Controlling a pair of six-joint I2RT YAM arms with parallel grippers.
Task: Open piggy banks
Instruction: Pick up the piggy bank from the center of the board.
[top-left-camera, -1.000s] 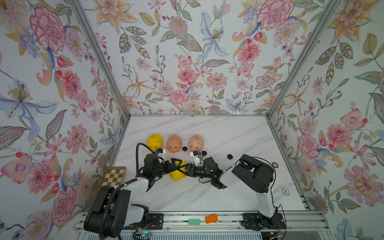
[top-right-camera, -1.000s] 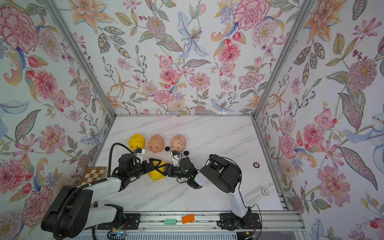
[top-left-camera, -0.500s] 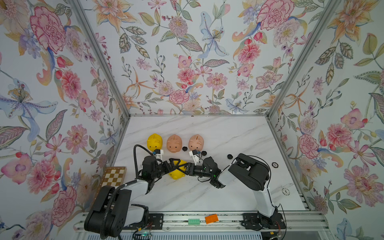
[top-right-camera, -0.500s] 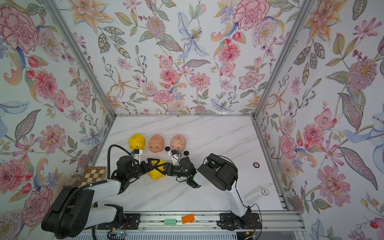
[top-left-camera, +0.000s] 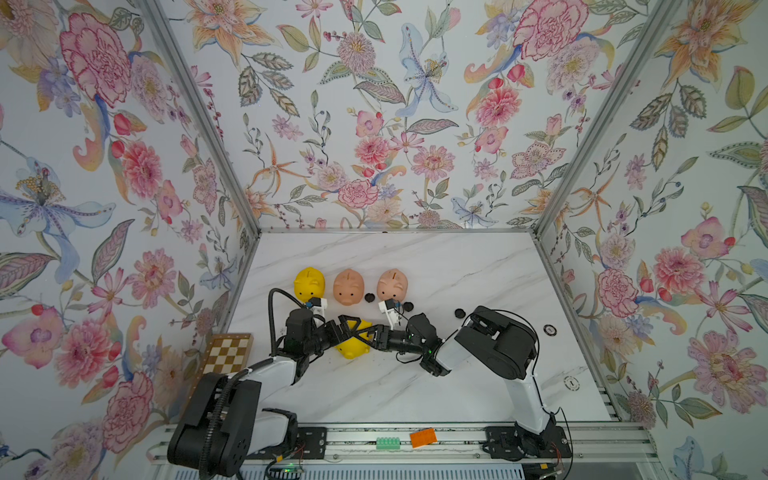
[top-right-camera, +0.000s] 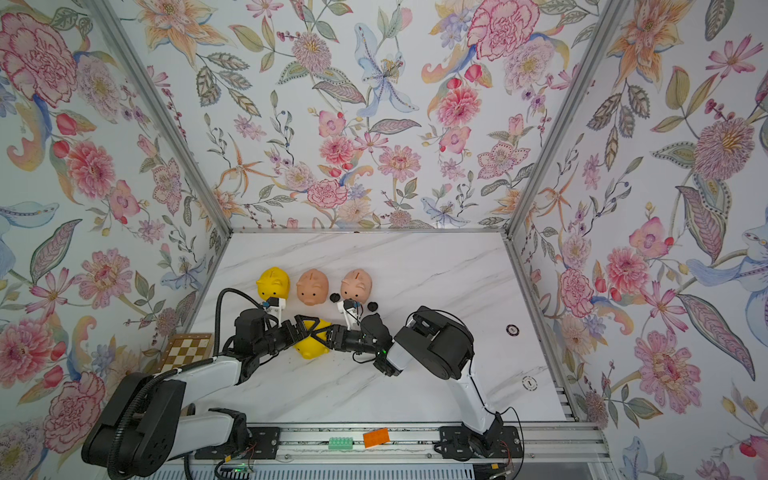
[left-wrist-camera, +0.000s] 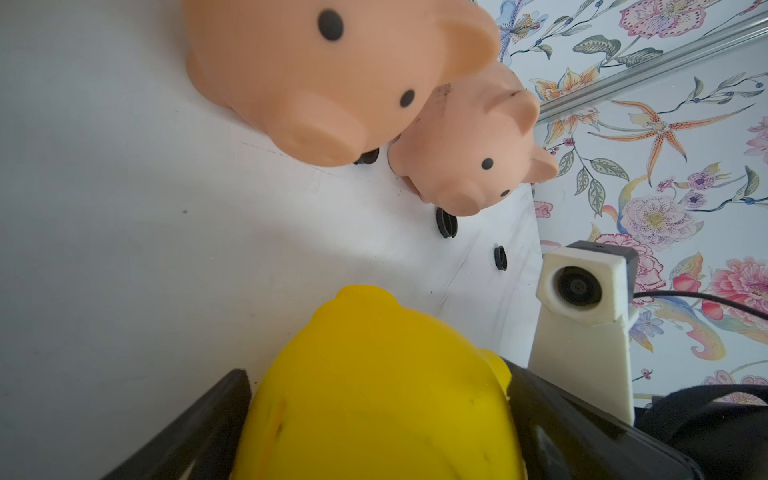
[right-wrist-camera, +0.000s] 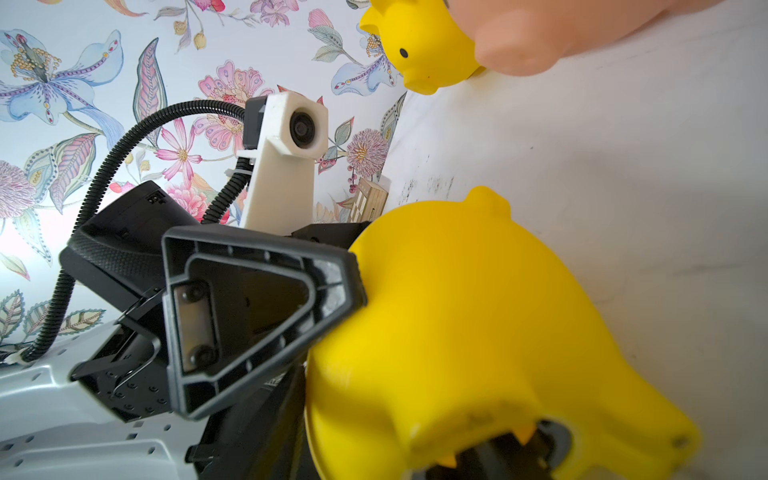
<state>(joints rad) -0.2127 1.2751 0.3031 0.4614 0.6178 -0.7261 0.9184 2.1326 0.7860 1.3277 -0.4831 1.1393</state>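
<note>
Left gripper (top-left-camera: 348, 330) first: jaws spread wide around a yellow piggy bank (top-left-camera: 353, 347). The left wrist view shows it well, with a black finger (left-wrist-camera: 199, 432) beside each flank of the yellow body. The pig is turned on its side near the front middle of the marble table (top-left-camera: 436, 257). Whether it rests on the surface or hangs just above it, I can't tell.

Right gripper (top-left-camera: 374, 333) comes in from the opposite side, nose up against the pig's belly. In the right wrist view the round belly opening (right-wrist-camera: 498, 449) is dark, with something black inside. The fingertips are out of sight, so I can't tell whether those half-open jaws grip anything.

Behind the two grippers, three pigs stand upright in a row with their snouts towards the robot. They are the second yellow pig (top-left-camera: 308, 284), the middle peach-pink pig (top-left-camera: 348, 286) and the far peach-pink pig (top-left-camera: 392, 284).

Loose black plugs lie on the marble. The first plug (top-left-camera: 369, 297) is between the two pink pigs and the second plug (top-left-camera: 408, 306) is just beside the far one. The third plug (top-left-camera: 459, 313) lies further towards the right arm.

Out at the edges, a chessboard (top-left-camera: 228, 353) sits beyond the table's left side. A green brick (top-left-camera: 388, 442) and an orange brick (top-left-camera: 423, 437) lie on the front rail.
</note>
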